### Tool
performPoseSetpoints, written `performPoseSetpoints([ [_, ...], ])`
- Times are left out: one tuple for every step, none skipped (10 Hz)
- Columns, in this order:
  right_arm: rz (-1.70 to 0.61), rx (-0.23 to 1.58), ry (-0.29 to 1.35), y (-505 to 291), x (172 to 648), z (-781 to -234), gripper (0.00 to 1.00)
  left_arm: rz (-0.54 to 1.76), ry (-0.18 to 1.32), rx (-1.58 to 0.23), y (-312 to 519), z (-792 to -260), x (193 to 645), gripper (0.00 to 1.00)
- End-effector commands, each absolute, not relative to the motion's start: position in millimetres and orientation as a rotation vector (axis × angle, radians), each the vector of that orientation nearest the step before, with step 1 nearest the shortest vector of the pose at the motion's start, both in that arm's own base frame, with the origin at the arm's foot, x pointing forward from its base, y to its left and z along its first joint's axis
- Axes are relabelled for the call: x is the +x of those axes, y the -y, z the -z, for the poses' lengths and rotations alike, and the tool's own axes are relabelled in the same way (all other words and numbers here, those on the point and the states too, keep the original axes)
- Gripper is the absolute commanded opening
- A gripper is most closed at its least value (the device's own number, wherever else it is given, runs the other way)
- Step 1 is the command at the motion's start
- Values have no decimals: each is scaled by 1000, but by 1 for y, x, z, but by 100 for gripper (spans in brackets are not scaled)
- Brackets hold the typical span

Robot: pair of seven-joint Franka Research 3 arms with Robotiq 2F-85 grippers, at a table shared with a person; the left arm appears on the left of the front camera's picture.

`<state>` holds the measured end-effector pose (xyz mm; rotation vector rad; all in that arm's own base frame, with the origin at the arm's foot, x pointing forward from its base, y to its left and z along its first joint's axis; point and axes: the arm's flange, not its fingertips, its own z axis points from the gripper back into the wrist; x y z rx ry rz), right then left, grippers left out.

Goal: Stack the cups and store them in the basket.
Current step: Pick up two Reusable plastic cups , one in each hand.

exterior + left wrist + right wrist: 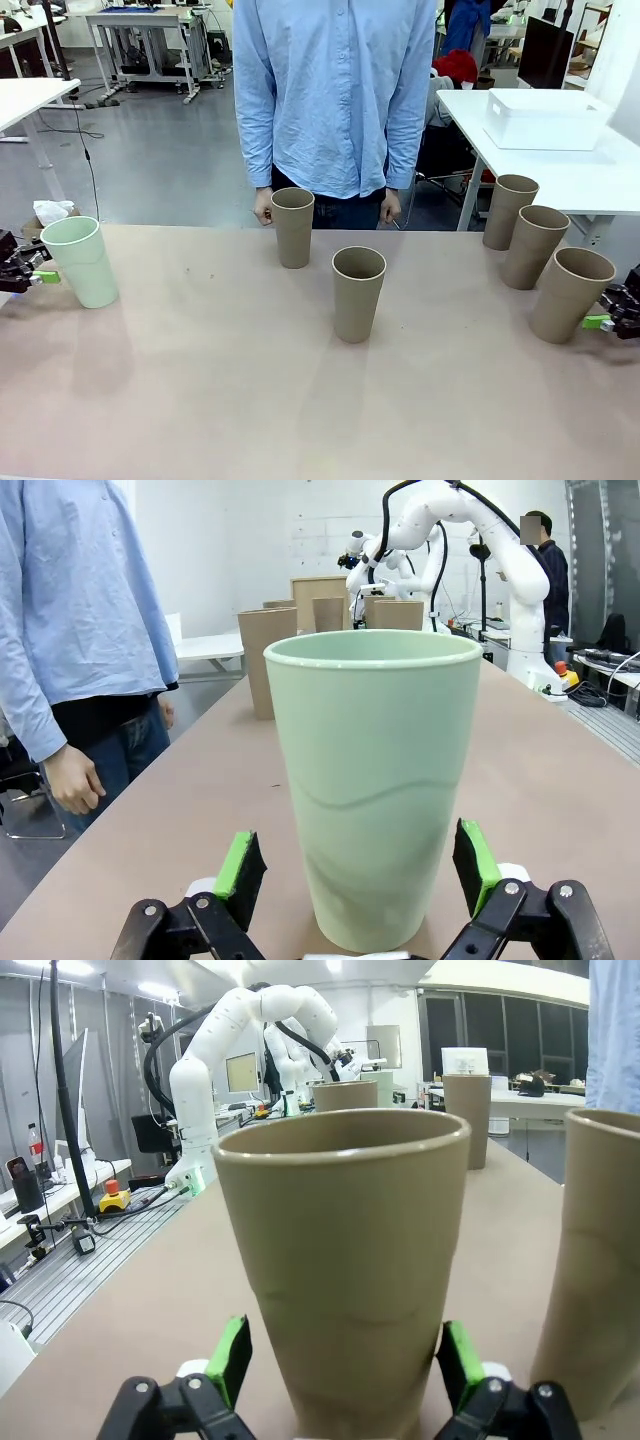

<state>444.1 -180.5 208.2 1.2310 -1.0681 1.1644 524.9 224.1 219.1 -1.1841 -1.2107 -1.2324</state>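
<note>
Mint-green cup [80,262]; five tan-brown cups [359,293]; white basket [540,132]; pinkish-beige table [250,400]; light-blue shirt [335,90].

Light: bright, even; ceiling lamps [160,990] glow overhead.
Shadows: soft, pale, beside the cups [358,292] on the table [300,400].
Edges: my wrist views bulge, wide-angle.
Focus: crisp up close.

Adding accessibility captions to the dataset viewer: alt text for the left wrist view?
A pale mint green cup stands upright on the table, close up, between the open green-padded fingers of the left gripper. Tan cups stand farther along the table, and a person in a light blue shirt stands at its edge on the picture's left.
</note>
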Motion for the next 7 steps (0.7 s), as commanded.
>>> performPoseSetpoints([
  [-1149,1245,1046,179,449,-215,100,1246,1188,-1213,-214,-221,520,100],
  [-1141,1242,1047,178,449,-216,100,1244,1184,-1216,-209,-220,519,100],
  [-1140,1240,1046,178,449,-216,100,1249,1181,-1210,-203,-218,517,100],
  [-1145,1250,1050,176,449,-216,100,1245,1186,-1200,-198,-216,516,100],
  [-1147,1252,1054,173,448,-216,100,1232,1206,-1183,-196,-216,517,100],
  [-1150,1257,1053,170,448,-215,100,1231,1204,-1186,-192,-216,516,100],
  [-1148,1264,1052,166,448,-213,100,1233,1201,-1189,-186,-215,514,100],
])
